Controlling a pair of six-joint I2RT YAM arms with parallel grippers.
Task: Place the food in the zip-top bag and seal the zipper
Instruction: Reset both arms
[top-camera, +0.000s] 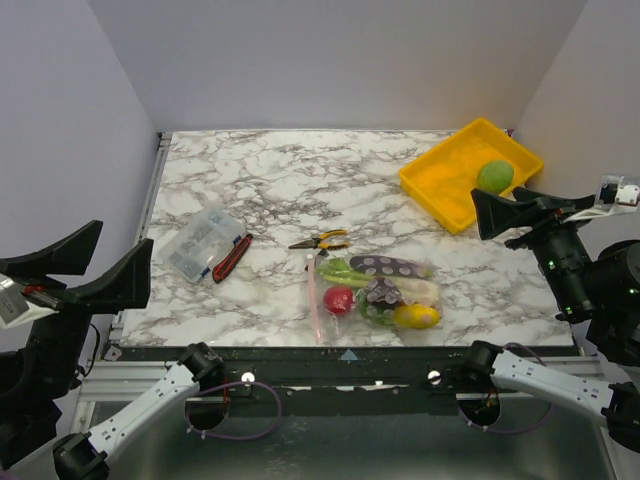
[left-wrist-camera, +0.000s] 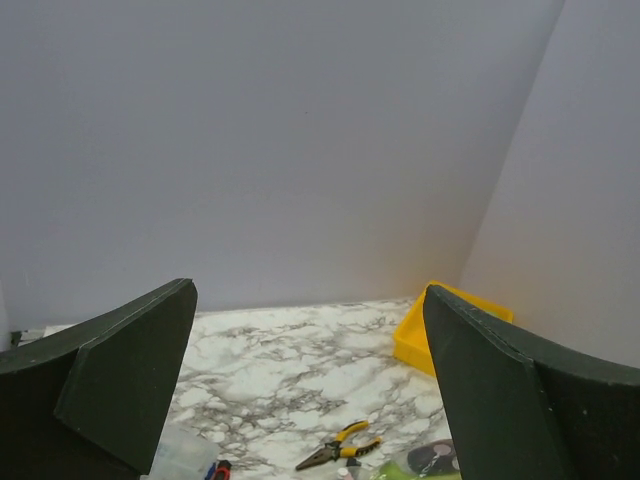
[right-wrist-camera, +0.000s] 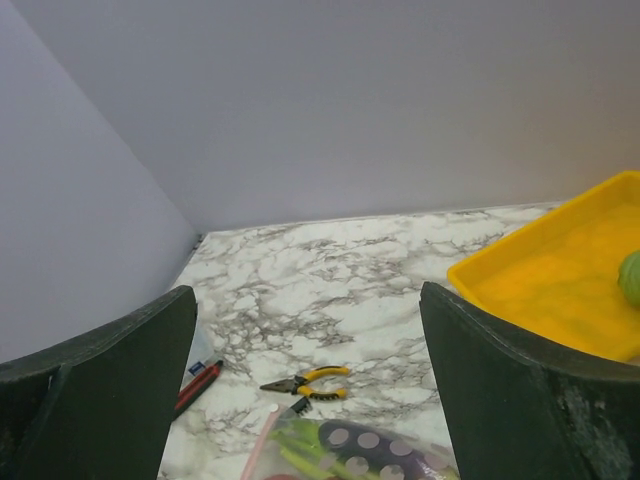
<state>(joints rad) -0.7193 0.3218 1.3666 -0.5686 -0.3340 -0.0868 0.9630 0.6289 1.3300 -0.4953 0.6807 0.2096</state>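
At the near left, the left gripper (left-wrist-camera: 309, 288) is held beside the marble table (top-camera: 280, 170) with its jaws spread wide apart and nothing between them. At the right side, the right gripper (right-wrist-camera: 307, 290) is likewise seen with its jaws fully parted and empty, and it is raised off the tabletop.

The zip-top bag (top-camera: 360, 285) is laid flat on the table close to its near edge, slightly right of centre and well apart from both grippers. The food is seen inside it:
- A red round fruit (top-camera: 339, 300) lies at the left.
- A lemon (top-camera: 417, 316) lies at the near right.
- A whitish piece (top-camera: 426, 290) lies just behind the lemon.
- A green leafy stalk (top-camera: 343, 270) and a spotted dark purple eggplant (top-camera: 387, 266) lie along the far side.

The pink zipper (top-camera: 314, 298) runs along the bag's left edge. Whether it is pressed shut cannot be told.

Just beyond the bag, yellow-handled pliers (top-camera: 322, 240) are lying. Further left, a red-and-black tool (top-camera: 232, 257) is set just beside a clear plastic box (top-camera: 202, 243). At the far right corner, a yellow tray (top-camera: 450, 180) is placed, with a green round fruit (top-camera: 495, 176) in it.
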